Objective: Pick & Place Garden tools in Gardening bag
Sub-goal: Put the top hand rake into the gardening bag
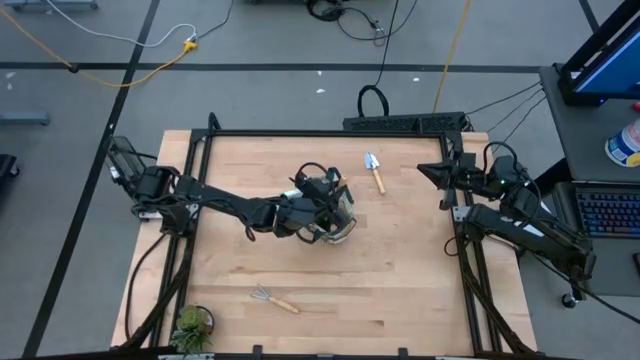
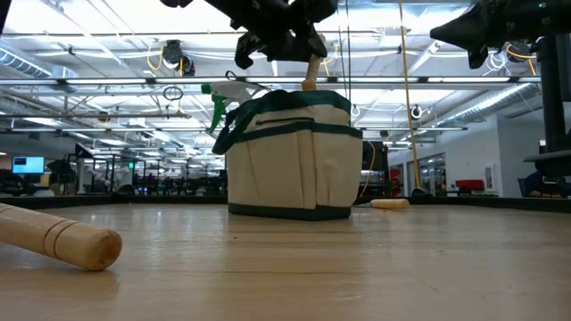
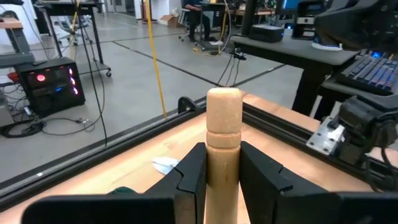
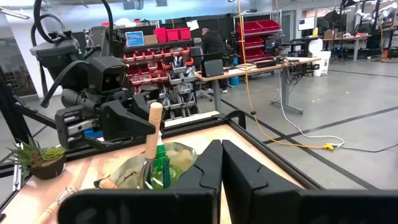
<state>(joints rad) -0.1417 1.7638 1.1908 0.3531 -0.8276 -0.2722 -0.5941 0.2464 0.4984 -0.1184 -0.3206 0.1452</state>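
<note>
- Over the middle of the table point(image 1: 400, 280), we find the left gripper point(image 1: 330, 205) directly above the gardening bag point(image 2: 290, 156); its fingers point(image 3: 189, 177) are clenched on the wooden handle point(image 3: 222, 140) of a garden tool; the handle stands upright and, in the low view, rises just above the bag's rim.
- At the bag's left side in the low view, we note a spray bottle point(image 2: 223, 98) with a white head and a green trigger sticking out of the top; the bag itself sits upright on the table, beige with dark green trim.
- Beyond the bag, towards the far edge, we record a trowel point(image 1: 375, 172) lying flat on the wood, well apart from the bag.
- Near the front edge, we record a small fork rake point(image 1: 272, 299) lying flat; a potted plant point(image 1: 191, 326) stands at the front left corner.
- At the table's right edge, we find the right gripper point(image 1: 425, 170) raised clear of the surface and holding nothing; its fingers point(image 4: 208, 168) are pressed together.
</note>
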